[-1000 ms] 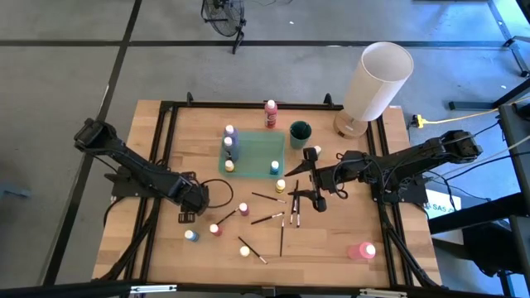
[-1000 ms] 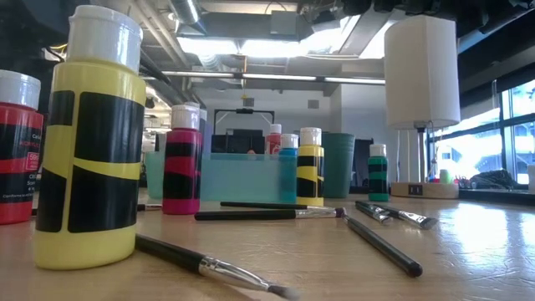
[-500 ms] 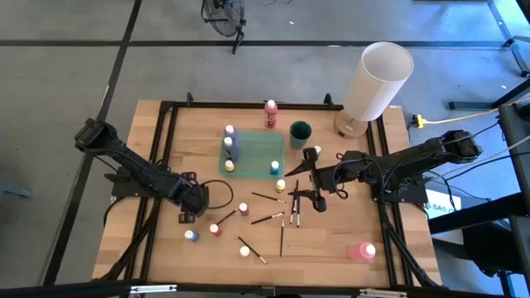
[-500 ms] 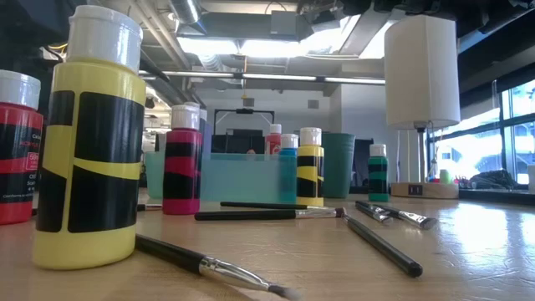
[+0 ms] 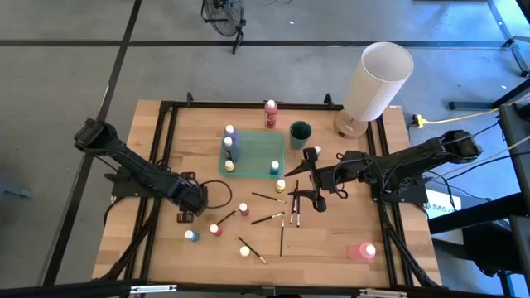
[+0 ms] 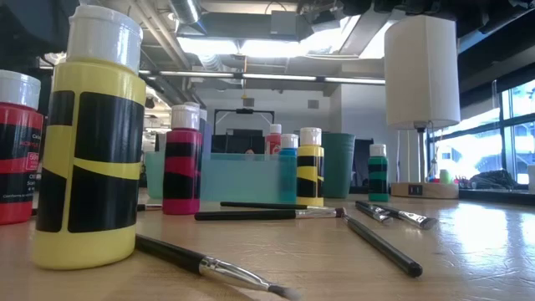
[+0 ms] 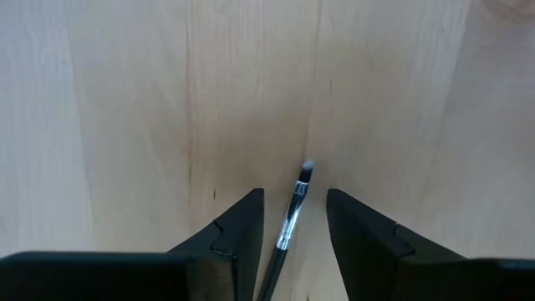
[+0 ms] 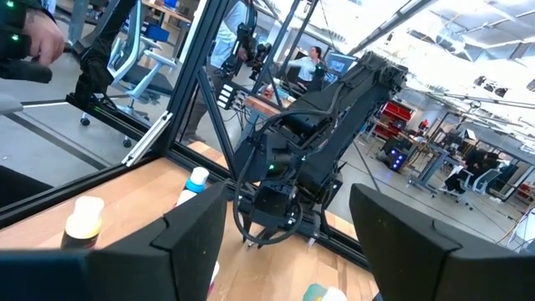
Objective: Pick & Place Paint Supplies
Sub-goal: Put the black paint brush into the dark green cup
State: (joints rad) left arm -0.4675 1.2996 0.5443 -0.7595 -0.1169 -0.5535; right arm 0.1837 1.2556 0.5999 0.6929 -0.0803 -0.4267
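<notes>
Left hand, down on the worktop left of the teal tray, fingers parted astride a brush — thin handle could roll and slip the pinch.

Left gripper low over table, jaws parted; right gripper jaws wide.

Hardly any writing can be read: the red paint bottle at the edge of the low view carries small white print on its black label, too cut off and too small to make out, and the other bottles' labels show only plain colour bands
</notes>
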